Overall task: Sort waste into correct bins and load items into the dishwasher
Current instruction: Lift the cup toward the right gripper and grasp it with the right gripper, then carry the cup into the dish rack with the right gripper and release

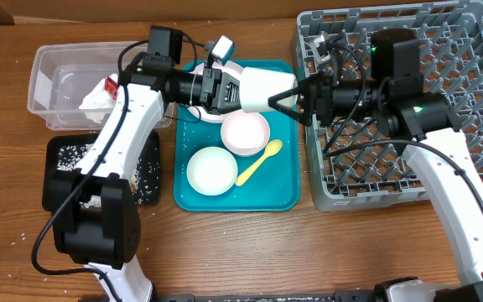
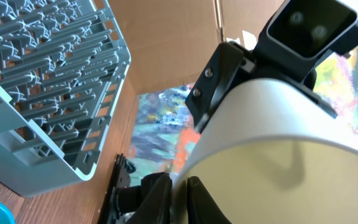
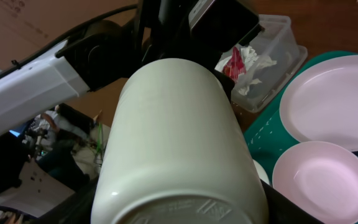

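Mid-air above the teal tray (image 1: pixel 225 201), the cup (image 1: pixel 262 89) lay sideways between both arms, left gripper (image 1: pixel 229 88) clamped at its nine-o'clock end, right gripper (image 1: pixel 296 96) closing round its base, rack (image 1: pixel 476 180) toward three o'clock.

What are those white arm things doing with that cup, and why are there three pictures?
They are two robot arms, each ending in a two-finger claw. One picture looks down from above the table; the other two come from small cameras on each arm's wrist, so the cup looks huge there. The left claw and the right claw both touch the cup, held sideways in the air over the teal tray, as if passing it across. On the tray lie two bowls, a plate and a yellow spoon. The grey rack on the right is for dishes. The clear tub holds a red wrapper; the black tray has rice.
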### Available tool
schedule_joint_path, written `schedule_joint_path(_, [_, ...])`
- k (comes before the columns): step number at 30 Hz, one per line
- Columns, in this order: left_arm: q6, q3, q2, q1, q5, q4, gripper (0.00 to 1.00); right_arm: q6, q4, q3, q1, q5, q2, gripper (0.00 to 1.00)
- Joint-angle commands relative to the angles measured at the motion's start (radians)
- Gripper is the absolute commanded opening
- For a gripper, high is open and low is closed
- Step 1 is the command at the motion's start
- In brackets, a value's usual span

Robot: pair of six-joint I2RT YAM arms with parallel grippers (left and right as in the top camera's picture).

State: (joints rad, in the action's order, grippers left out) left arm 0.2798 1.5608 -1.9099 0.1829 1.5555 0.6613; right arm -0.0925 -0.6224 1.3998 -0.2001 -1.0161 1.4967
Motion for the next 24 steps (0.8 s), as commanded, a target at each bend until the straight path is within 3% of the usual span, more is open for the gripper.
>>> schedule_joint_path(1, [-0.002,0.013,0.001,0.006,-0.022,0.003,0.13,0.006,0.000,0.010,0.053,0.008,-0.037,0.44])
schedule_joint_path(6, [-0.002,0.013,0.001,0.006,-0.037,0.003,0.08,0.011,-0.015,0.010,0.056,0.013,-0.040,0.41])
schedule_joint_path(13, [-0.003,0.013,0.001,0.005,-0.058,0.003,0.09,0.010,-0.047,0.010,0.119,0.105,-0.057,0.40])
schedule_joint_path(18, [-0.003,0.013,0.001,0.006,-0.168,0.003,0.10,0.010,-0.214,0.010,0.187,0.376,-0.132,0.40])
schedule_joint_path(24, [-0.003,0.013,0.001,0.006,-0.413,0.025,0.13,-0.048,-0.518,0.010,0.202,0.776,-0.193,0.40])
